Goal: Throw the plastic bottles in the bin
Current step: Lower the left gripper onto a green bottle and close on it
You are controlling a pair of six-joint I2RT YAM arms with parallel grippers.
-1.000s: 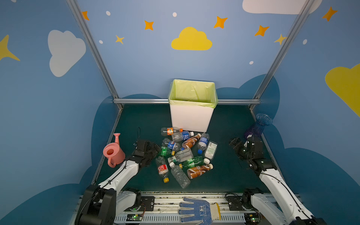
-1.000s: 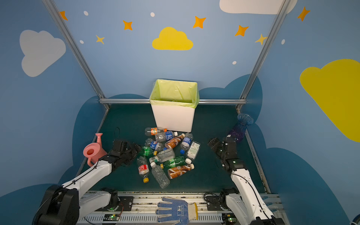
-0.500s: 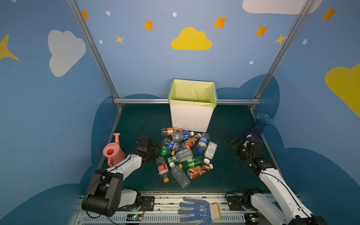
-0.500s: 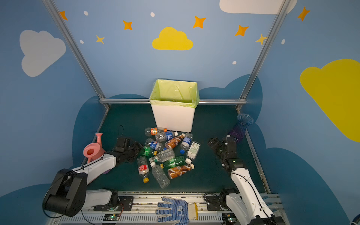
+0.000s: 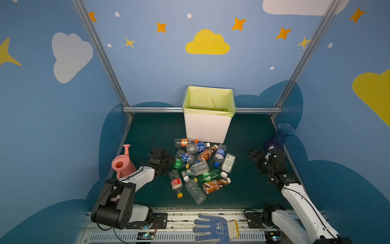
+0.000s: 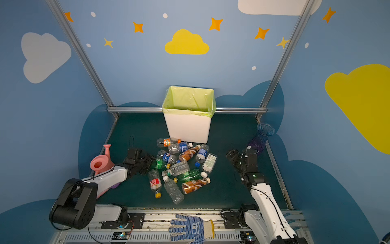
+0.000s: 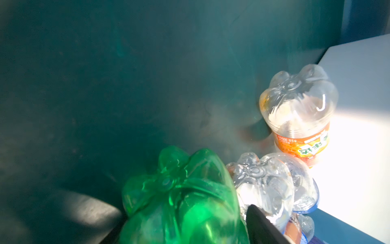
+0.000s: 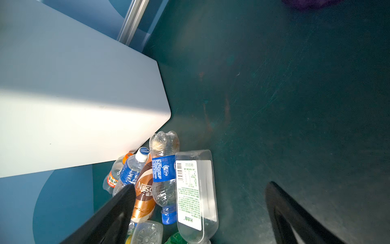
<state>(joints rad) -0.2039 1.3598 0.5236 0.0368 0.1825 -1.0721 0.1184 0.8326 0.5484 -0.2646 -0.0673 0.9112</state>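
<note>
Our left tool [image 5: 167, 161] has barely moved over the last second. It now sits at the left edge of the heap, jaws astride the base of a crumpled green plastic bottle [image 7: 181, 200] with a yellow cap. In the left wrist view one dark finger [image 7: 259, 226] lies along the bottle's side and the other is a blur on the opposite side. The bottle fills the gap, but we cannot tell whether the pads press on it yet. It lies on the dark green counter [image 5: 242, 190], not lifted. We judge this to be the first pick: a grasp begun, nothing carried.

Our right tool [image 5: 253, 152] has not stirred. It hovers to the right of the heap with its jaws spread wide and nothing between them.

The other small plastic bottles [image 5: 198, 166], clear, green and brown with blue, orange, red and white labels, lie as they did. They are piled mid-counter on the near side of the bin, and the farthest ones are just beside its near wall.

The tall white rectangular bin [image 5: 205, 128], lined with a yellow-green bag, stands at the far middle. What shows of its inside is bare liner with no bottle, so we reckon the whole job lies ahead. A pink plastic watering can [image 5: 122, 165] stands left of the arm and a ribbed blue-purple vase [image 5: 280, 137] at the far right. We cannot see what either holds.
</note>
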